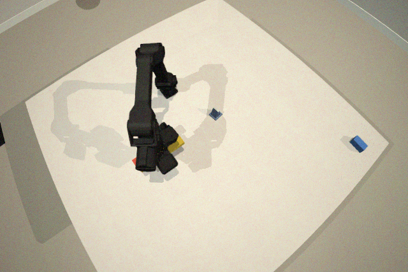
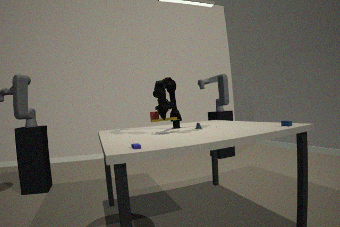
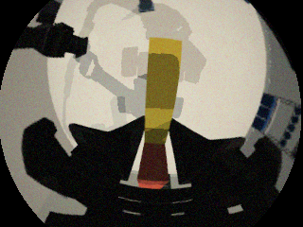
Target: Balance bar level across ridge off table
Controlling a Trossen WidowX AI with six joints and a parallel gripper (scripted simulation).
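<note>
The yellow bar (image 1: 176,144) (image 2: 166,119) (image 3: 163,80), a red block at one end, hung nearly level above the worktop, apart from the small blue-grey ridge (image 1: 215,114) (image 2: 198,125) (image 3: 146,6).

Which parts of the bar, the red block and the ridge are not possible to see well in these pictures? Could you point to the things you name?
- Middle of the yellow bar (image 1: 176,144) (image 3: 163,80), top view: the arm covers it.
- Most of the red block (image 1: 134,160) (image 2: 154,115) (image 3: 152,163), top view: behind the arm.
- Ridge (image 1: 215,113) (image 2: 198,125) (image 3: 147,6), wrist view: cut by the image edge.

The arm (image 1: 143,81) (image 2: 172,98) is matte black, with chunky, blocky segments.
</note>
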